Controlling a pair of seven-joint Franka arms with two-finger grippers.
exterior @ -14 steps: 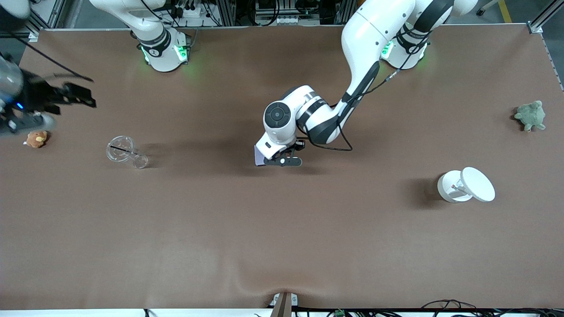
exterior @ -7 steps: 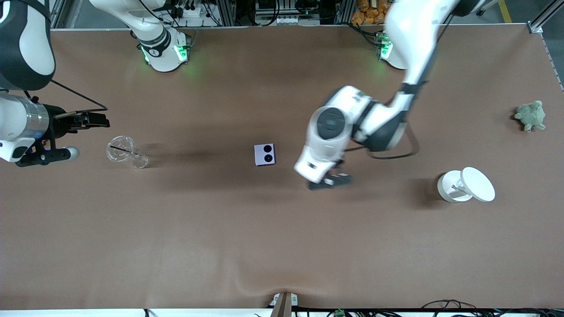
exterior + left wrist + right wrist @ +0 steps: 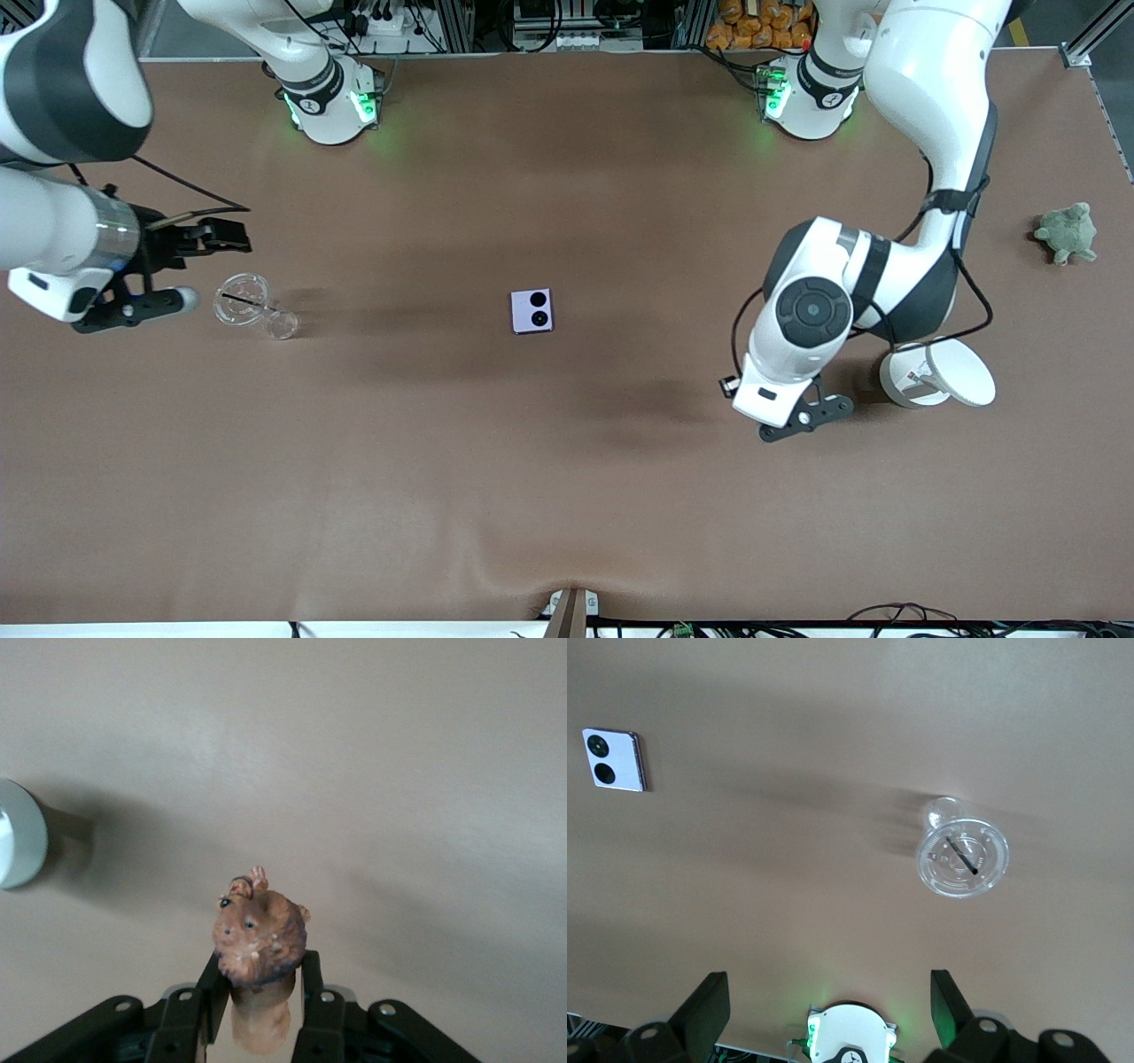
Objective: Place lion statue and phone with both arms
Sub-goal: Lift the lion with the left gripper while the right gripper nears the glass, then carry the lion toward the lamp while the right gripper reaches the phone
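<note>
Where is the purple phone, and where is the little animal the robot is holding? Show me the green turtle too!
phone (image 3: 532, 311): front view, middle of its lilac face.
lion statue (image 3: 259, 939): left wrist view, its brown head.
green plush turtle (image 3: 1067, 232): front view, its shell.

Left gripper (image 3: 780, 416) left the phone (image 3: 532, 311) mid-table, swung w/ the lion (image 3: 259, 943) pinched to beside the white stand (image 3: 961, 372). Right gripper (image 3: 190, 266) moved in beside the clear cup (image 3: 243, 299).
</note>
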